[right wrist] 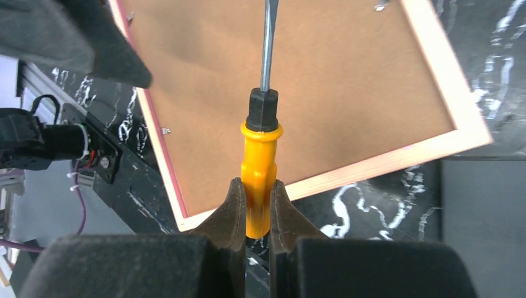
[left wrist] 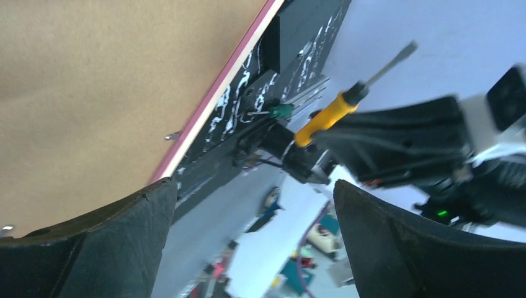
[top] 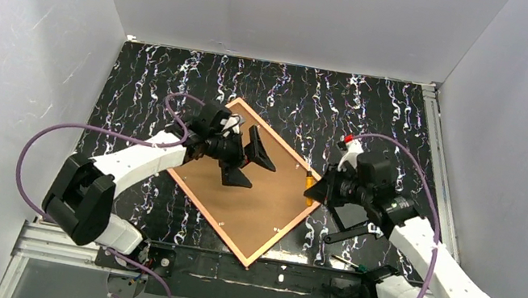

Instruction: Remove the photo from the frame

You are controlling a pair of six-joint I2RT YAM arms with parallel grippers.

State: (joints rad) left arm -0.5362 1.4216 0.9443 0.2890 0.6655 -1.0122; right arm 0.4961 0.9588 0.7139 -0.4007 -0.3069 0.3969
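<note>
The pink frame (top: 205, 216) lies face down on the table, turned like a diamond, its brown back board (top: 262, 210) facing up. The photo is hidden under that board. My left gripper (top: 258, 174) hovers over the board's upper middle with its jaws wide apart and empty; in the left wrist view (left wrist: 251, 186) the board (left wrist: 93, 93) shows to the left. My right gripper (top: 316, 191) is at the frame's right edge, shut on an orange-handled screwdriver (right wrist: 259, 155). Its metal shaft points over the board (right wrist: 360, 93).
Small metal tabs (right wrist: 165, 131) sit along the board's edges. A green-handled tool (left wrist: 280, 110) lies near the table's front edge by the right arm's base. White walls enclose the black marbled table (top: 382, 112) on three sides.
</note>
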